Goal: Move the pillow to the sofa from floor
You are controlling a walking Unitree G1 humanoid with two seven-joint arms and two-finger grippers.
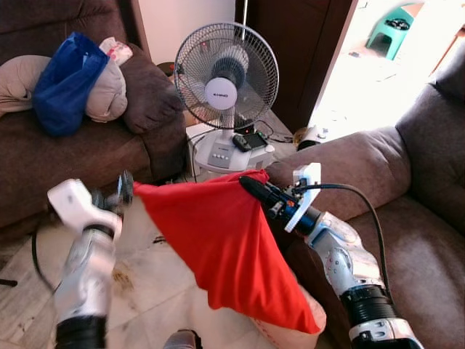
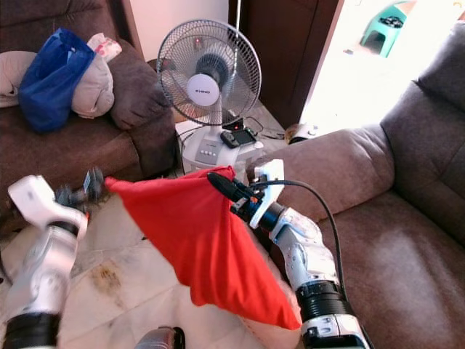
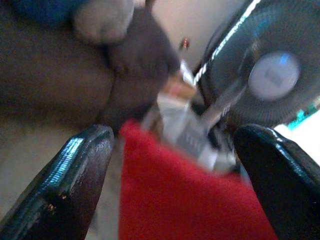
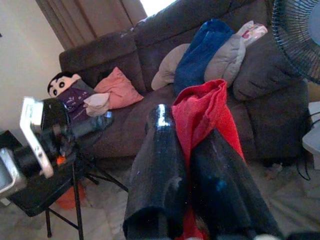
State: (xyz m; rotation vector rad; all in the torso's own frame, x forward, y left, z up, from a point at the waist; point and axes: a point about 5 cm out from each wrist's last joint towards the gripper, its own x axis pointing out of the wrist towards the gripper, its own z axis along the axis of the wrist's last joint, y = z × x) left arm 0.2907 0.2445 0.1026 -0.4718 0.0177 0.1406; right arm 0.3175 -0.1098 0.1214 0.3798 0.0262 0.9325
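Brown sofa [image 1: 407,240] on the robot's right, seat and armrest bare and free to take a load. Second brown sofa [image 1: 73,153] at far left, piled with a blue bag [image 1: 65,80] and beige cushions [image 1: 109,91]. Red pillow [image 1: 225,240] held up off the floor [image 1: 145,283], stretched between both arms, one corner at each end effector, lower corner drooping near the right sofa's front edge.

Right end effector [image 4: 187,165] clamped together on the top corner of the pillow, fabric bunched between the fingers. Left end effector [image 3: 170,185] spread apart, fingers either side of the other corner, not pinching it; possibly no hold there at all.

Likely risks, biggest first:
- Slipping from a single-corner grip, weight hanging on one pinch of cloth, pillow back on the floor.
- Swinging the pillow forward into the fan [image 1: 227,76], standing just behind it on a white box [image 1: 225,153]; cables [image 1: 276,134] trailing beside it.
- Catching the drooping corner on the sofa's front edge or armrest instead of clearing it.

Room to move: open space to the right and over the seat; tight ahead because of the fan; floor to the left open.
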